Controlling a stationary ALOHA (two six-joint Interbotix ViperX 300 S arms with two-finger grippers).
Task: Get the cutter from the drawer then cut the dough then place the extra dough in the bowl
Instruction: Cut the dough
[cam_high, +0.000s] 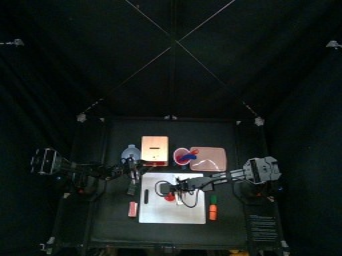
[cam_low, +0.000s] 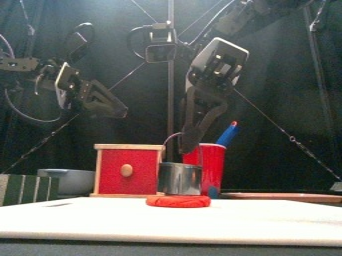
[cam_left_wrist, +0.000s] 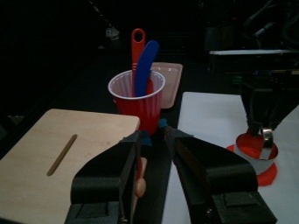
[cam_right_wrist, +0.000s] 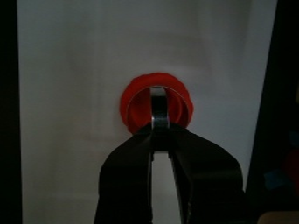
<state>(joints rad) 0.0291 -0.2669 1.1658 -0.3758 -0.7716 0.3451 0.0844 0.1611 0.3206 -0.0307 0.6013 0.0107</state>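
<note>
On the white cutting board (cam_low: 267, 218), the right gripper (cam_right_wrist: 158, 122) pinches the cutter (cam_low: 181, 178) by its handle, seated on the dough (cam_low: 178, 201); bowling the extra remains.

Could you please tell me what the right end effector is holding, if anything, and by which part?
The round metal cutter, gripped by its wire handle, standing on the flat red dough disc.

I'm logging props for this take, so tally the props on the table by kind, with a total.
Cutting board: 1
Dough: 1
Metal cutter: 1
Wooden box: 1
Red cup: 1
Toy knives: 2, blue knife, red knife
Bowl: 1
Total: more than 8
</note>
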